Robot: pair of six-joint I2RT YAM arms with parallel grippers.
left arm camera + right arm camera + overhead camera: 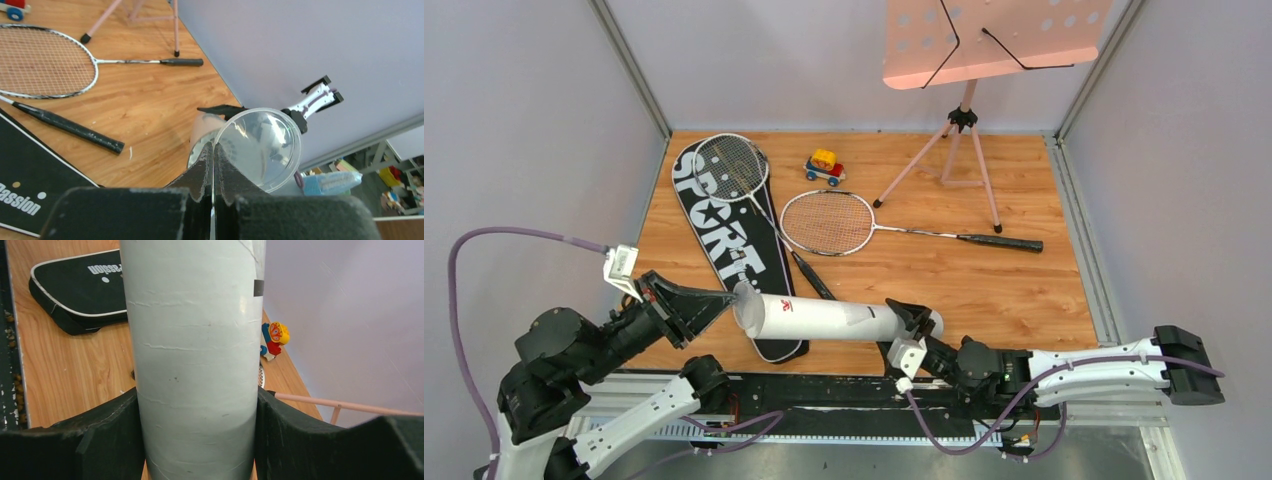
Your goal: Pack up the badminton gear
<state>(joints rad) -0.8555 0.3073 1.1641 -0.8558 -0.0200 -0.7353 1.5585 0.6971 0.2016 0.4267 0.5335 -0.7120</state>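
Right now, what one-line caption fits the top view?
Right gripper clamps the white tube while left gripper pinches its clear cap; rackets and SPORT bag lie beyond.

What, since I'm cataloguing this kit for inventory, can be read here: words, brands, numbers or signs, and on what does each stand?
"SPORT": large white letters along the black bag.
"Passion": small white lettering near that bag's end, seen in the left wrist view.
Red mark on the white tube: too small to read.
Nothing else is legible.
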